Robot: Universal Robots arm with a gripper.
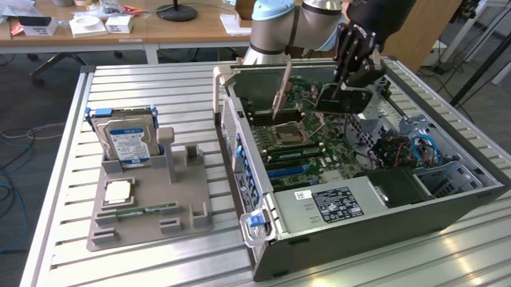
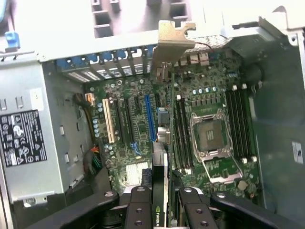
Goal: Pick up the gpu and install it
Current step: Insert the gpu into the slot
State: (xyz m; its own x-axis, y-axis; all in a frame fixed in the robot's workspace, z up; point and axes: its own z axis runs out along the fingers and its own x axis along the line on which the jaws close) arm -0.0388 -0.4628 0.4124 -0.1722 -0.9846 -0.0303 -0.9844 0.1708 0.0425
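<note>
Tabletop (image 1: pixel 143 89) carries the open PC case (image 1: pixel 383 233). It lies on its side so the motherboard (image 1: pixel 319 149) faces up under my claw (image 1: pixel 341 100), I'd say to give a straight-down approach to the slots. Well apart from the claw, beyond the case wall, a grey parts holder (image 1: pixel 183 215) props a hard drive (image 1: pixel 124 140) upright, with a RAM stick (image 1: pixel 143 210) lying flat. The power supply (image 1: pixel 335 203) fills the case end away from the claw.

The claw is clamped on the gpu (image 1: pixel 281 92) and holds it over the board, inside the case. From the wrist, the claw (image 2: pixel 164 204) has its fingers (image 2: pixel 138 210) pinching the card's two flat faces. The gpu (image 2: pixel 156 215) stands on edge, running straight out from the claw. I read that hold as keeping the connector edge pointing down at the board and the bracket (image 2: pixel 174 40) toward the rear slot openings. The card lines up along the slot rows, just beside the blue slot (image 2: pixel 150 117). I can't tell whether its lower edge touches a slot. It doesn't look seated to me.

The card is thin, flat and dark black, just a slim line when seen edge-on. It has a small green logo near the claw. The pale metal bracket with a bent tab is at the end far from the claw.
</note>
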